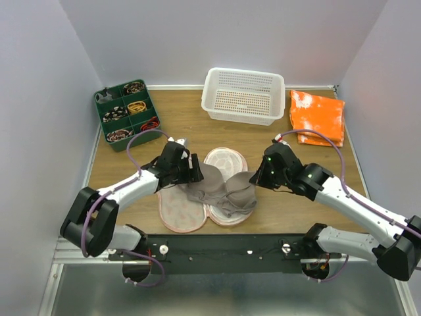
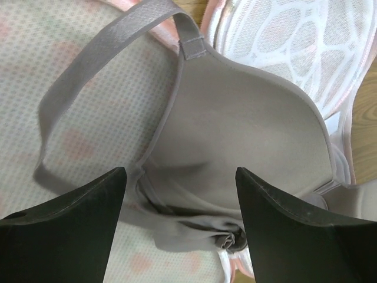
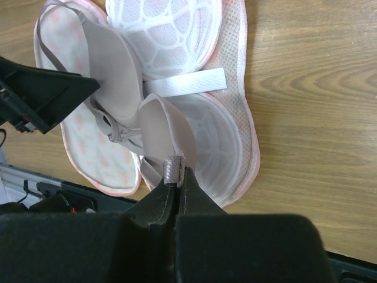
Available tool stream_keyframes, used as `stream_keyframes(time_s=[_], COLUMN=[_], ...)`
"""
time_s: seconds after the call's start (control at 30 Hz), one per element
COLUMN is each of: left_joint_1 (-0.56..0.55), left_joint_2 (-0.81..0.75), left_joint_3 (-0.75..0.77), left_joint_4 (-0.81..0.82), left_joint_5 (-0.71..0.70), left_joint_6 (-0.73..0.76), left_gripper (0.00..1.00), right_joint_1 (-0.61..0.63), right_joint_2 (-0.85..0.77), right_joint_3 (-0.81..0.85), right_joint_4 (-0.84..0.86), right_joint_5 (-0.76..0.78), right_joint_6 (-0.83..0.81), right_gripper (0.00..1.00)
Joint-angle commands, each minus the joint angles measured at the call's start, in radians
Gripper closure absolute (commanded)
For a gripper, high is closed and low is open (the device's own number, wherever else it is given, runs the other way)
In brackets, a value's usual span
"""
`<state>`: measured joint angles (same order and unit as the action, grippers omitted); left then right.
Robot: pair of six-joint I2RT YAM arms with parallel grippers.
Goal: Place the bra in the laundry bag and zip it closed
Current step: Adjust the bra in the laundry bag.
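Note:
The laundry bag [image 1: 177,214] lies open like a clamshell at the table's near middle, its mesh insides up. The taupe bra [image 1: 220,191] is draped across both halves. My left gripper [image 1: 195,170] is open over the bra's left cup. In the left wrist view the gripper [image 2: 179,227] straddles the cup [image 2: 247,135] and a bunched strap, with the bag lining [image 2: 76,118] beneath. My right gripper [image 1: 256,179] is at the bra's right end. In the right wrist view it [image 3: 175,172] is shut on the bra's strap end, above the bag's white mesh half [image 3: 235,118].
A white perforated basket [image 1: 240,117] stands at the back centre. A green compartment tray [image 1: 100,99] of small items is at the back left. An orange-and-white folded cloth [image 1: 317,115] is at the back right. Grey walls close in both sides.

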<state>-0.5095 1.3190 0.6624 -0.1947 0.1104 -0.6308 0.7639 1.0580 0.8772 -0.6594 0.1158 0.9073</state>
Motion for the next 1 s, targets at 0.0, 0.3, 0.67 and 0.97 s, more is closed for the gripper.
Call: stream_keyframes(time_s=[0.0,0.3,0.67,0.97], left_joint_1=[0.028,0.042,0.042,0.043], left_joint_2=[0.08,0.115,0.077,0.175], left_joint_3=[-0.017,-0.066,0.009,0.379], left_joint_4=[0.189,0.333,0.197,-0.113], left_joint_5=[0.099,0.164,0.156,0.207], left_joint_6=[0.023,-0.006,0.045,0.213], left_gripper=[0.16,0.28,0.79,0.87], right_joint_1=[-0.005,-0.003,-0.003,-0.003], right_joint_2=[-0.001,0.037,0.036,0.037], right_joint_3=[-0.011,0.003,-0.011,-0.058], right_joint_4=[0.032,0.037,0.029,0.033], right_joint_5=[-0.013,-0.016,-0.039,-0.162], right_joint_6=[-0.013,-0.034,-0.028,0.056], right_gripper=[0.93,0.92,0.93,0.94])
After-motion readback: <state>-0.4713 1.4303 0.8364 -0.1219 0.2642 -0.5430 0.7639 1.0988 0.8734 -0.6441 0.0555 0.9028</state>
